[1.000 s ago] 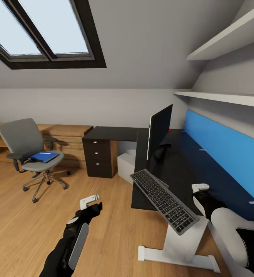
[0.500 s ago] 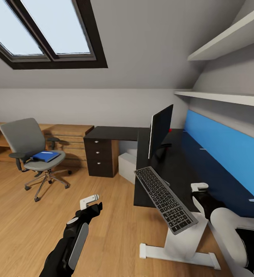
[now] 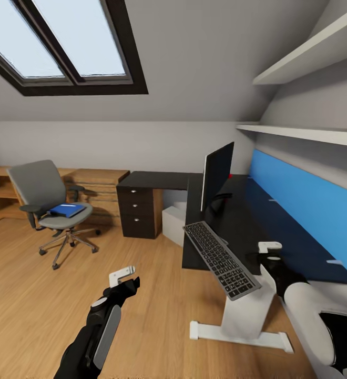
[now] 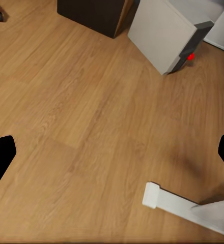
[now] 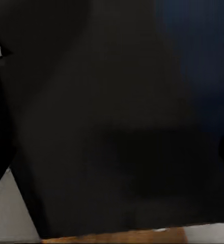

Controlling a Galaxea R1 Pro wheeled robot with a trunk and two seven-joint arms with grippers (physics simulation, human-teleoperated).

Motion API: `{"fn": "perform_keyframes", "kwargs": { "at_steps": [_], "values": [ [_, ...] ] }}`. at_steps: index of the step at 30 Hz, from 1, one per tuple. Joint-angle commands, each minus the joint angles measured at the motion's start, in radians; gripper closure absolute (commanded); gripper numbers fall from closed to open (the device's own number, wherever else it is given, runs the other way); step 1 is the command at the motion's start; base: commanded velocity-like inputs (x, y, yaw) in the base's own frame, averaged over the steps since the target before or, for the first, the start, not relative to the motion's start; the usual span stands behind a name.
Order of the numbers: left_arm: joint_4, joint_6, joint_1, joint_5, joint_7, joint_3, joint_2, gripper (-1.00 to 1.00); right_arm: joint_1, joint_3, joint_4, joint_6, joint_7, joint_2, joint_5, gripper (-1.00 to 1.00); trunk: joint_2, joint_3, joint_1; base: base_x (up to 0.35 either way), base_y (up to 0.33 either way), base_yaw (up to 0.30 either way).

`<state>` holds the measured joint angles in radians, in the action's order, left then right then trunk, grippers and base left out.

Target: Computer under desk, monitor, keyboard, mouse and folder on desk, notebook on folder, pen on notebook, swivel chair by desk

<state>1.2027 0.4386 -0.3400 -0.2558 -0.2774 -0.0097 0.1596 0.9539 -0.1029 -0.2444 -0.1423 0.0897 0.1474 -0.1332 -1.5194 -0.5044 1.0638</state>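
The black desk (image 3: pixel 231 231) runs along the blue wall panel, with the monitor (image 3: pixel 217 176) standing on it. The keyboard (image 3: pixel 220 259) lies tilted with its near end overhanging the desk's front edge. Beside it, over the desk top (image 5: pixel 117 127), my right gripper (image 3: pixel 268 250) hangs open and empty. The light grey computer (image 3: pixel 174 223) (image 4: pixel 165 33) sits on the floor under the desk. At the left stands the swivel chair (image 3: pixel 39 187), the blue folder (image 3: pixel 67 210) on its seat. My left gripper (image 3: pixel 123 276) is open over bare floor. Mouse, notebook and pen are out of view.
The dark three-drawer unit (image 3: pixel 138 213) closes the desk's far end. Its white leg and foot (image 3: pixel 242 329) (image 4: pixel 188 206) stand on the plank floor in front of me. Low light-wood cabinets (image 3: pixel 97 184) line the back wall behind the chair. Two white shelves (image 3: pixel 299 131) hang above the desk.
The whole picture has shifted a little, so the camera has moved. In the picture my right gripper sits slightly higher over the desk. Chair and folder keep their places; the keyboard has turned a little.
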Motion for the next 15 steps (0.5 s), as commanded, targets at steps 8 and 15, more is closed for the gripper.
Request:
{"fn": "perform_keyframes", "kwargs": {
  "at_steps": [8,15],
  "values": [
    [-0.001,0.003,-0.001,-0.01,-0.009,-0.001,0.0,-1.0,0.0,-0.013,-0.05,-0.007,0.0,0.005,0.141,-1.0,-0.001,-0.001,0.0,-0.145,0.0,0.0],
    [-0.002,0.002,-0.001,-0.01,-0.009,-0.001,0.0,-1.0,0.0,-0.014,-0.052,-0.024,-0.003,-0.001,0.207,-1.0,-0.001,-0.001,0.0,-0.103,0.0,0.0]
  ]
}}
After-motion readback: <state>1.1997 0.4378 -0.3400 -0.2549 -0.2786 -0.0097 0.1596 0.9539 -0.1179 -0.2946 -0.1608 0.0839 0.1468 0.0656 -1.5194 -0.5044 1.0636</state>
